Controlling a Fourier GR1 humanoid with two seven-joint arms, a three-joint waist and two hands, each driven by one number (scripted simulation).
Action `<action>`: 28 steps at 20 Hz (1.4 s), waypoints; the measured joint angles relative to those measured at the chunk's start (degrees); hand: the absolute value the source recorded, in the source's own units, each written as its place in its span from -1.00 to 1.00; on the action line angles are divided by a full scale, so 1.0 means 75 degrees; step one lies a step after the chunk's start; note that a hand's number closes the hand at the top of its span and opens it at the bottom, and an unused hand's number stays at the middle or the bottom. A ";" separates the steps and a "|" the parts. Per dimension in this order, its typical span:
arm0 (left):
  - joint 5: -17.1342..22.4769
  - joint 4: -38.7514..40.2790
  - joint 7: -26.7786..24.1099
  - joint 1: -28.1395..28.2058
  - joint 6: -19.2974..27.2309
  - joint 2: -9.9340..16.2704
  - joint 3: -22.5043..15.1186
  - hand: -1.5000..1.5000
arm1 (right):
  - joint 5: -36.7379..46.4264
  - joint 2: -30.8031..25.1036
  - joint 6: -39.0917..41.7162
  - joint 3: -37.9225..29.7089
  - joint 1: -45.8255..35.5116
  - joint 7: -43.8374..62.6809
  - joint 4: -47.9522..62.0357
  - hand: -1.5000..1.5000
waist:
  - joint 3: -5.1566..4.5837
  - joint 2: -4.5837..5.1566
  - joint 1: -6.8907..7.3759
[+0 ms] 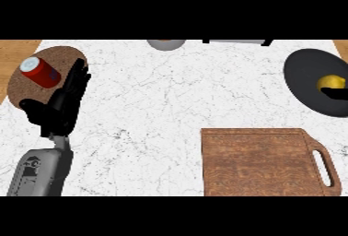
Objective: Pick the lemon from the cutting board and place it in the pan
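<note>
The yellow lemon (330,82) lies inside the dark pan (306,76) at the right edge of the counter. A black part of my right hand (336,93) comes in from the right edge and lies across the lemon's lower side; the rest of that hand is out of view, so its grip is unclear. The wooden cutting board (262,161) with a handle sits at the lower right with nothing on it. My left hand (60,103) rests open at the left, fingers straight and pointing up.
A red can (39,71) stands on a round brown mat (24,90) at the far left, just beside my left hand's fingertips. A grey bowl (166,44) and a white object (234,41) sit at the back edge.
</note>
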 measured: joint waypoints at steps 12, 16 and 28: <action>-0.0025 0.0008 0.0009 0.0158 0.0039 0.0086 0.0115 0.00 | -0.1943 0.0565 -0.0358 -0.1492 0.0492 -0.2949 -0.0633 -1.00 | -0.0035 -0.0156 -0.0237; -0.0025 -0.0002 0.0041 0.0301 0.0083 0.0080 0.0166 0.00 | -0.2728 0.0835 0.0565 -0.1826 0.0807 -0.3859 -0.0885 -1.00 | -0.0060 -0.0250 -0.0426; 0.0023 -0.0230 0.0167 0.0687 0.0109 0.0323 0.0482 0.00 | -0.3594 0.2521 0.2364 -0.1244 0.2611 -0.3952 -0.4120 -1.00 | -0.0123 -0.0460 -0.0894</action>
